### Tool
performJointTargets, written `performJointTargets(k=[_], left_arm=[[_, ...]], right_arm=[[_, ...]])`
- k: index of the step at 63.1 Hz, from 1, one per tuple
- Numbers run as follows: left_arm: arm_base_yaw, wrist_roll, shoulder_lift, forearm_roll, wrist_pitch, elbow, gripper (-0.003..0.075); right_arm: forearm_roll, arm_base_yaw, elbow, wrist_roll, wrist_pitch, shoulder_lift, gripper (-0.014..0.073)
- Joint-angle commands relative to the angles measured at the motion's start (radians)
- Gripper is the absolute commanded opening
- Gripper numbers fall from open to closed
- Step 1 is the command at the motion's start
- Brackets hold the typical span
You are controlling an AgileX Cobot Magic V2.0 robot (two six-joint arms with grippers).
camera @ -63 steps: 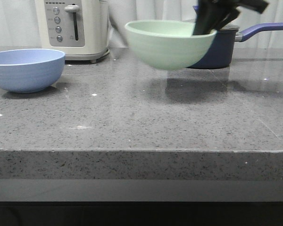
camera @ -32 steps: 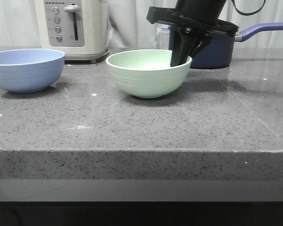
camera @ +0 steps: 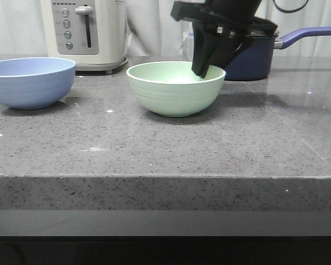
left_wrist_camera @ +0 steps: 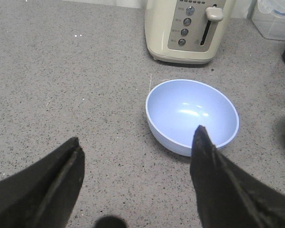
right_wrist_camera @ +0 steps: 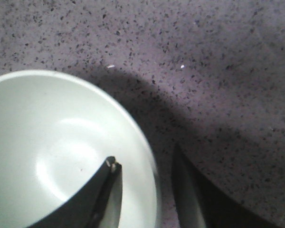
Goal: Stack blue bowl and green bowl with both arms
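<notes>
The pale green bowl (camera: 174,94) stands upright on the grey counter near the middle. My right gripper (camera: 204,70) hangs over its right rim, open. In the right wrist view one finger is inside the green bowl (right_wrist_camera: 47,142) and the other is outside, and the right gripper (right_wrist_camera: 143,156) has gaps to the rim on both sides. The blue bowl (camera: 30,83) stands at the far left. In the left wrist view the left gripper (left_wrist_camera: 137,134) is open and empty above the counter, just short of the blue bowl (left_wrist_camera: 192,114). The left arm is out of the front view.
A cream toaster (camera: 85,33) stands behind the blue bowl. A dark navy saucepan (camera: 254,55) with a long handle stands behind the green bowl and the right arm. A clear container (left_wrist_camera: 275,19) sits beside the toaster. The counter's front edge (camera: 165,176) runs across.
The green bowl came down from the air and to the left onto the counter. The right gripper has since let go of the rim and risen slightly. The blue bowl has not moved.
</notes>
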Motion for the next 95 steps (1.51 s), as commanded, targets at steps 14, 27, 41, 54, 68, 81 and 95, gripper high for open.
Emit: performJointTargets(k=[14,27,41,54,68,81,95], left_arm=[[0.000,-0.002,0.009,-0.009,-0.074,-0.025,0.0473],[0.000,-0.002,0.009,-0.009,-0.074,-0.025,0.0473],[0.000,-0.002,0.009,-0.009,-0.074,-0.025,0.0473],[0.000,-0.002,0.009,-0.009,-0.074,-0.025,0.0473],[0.000,-0.002,0.009,-0.009,-0.074,-0.025,0.0473],[0.000,-0.002,0.009,-0.009,-0.076,-0.025,0.0473],[0.000,-0.002,0.009,-0.009,-0.078,-0.025,0.0473]], right_arm=[[-0.061,-0.002,0.097,-0.062,-0.091,-0.280,0.0293],[-0.093,-0.002,0.290,-0.119,-0.125,-0.448,0.0293],[-0.077,-0.002,0.512,-0.160,-0.226,-0.578,0.0288],[0.016,-0.002,0.665,-0.236,-0.364,-0.587,0.0028],[0.155,-0.002,0.721,-0.352,-0.466,-0.571,-0.0059],[0.252,0.000,0.716,-0.502,-0.481,-0.512,-0.0059],[0.259,0.000,0.715,-0.504,-0.538,-0.475,-0.0063]])
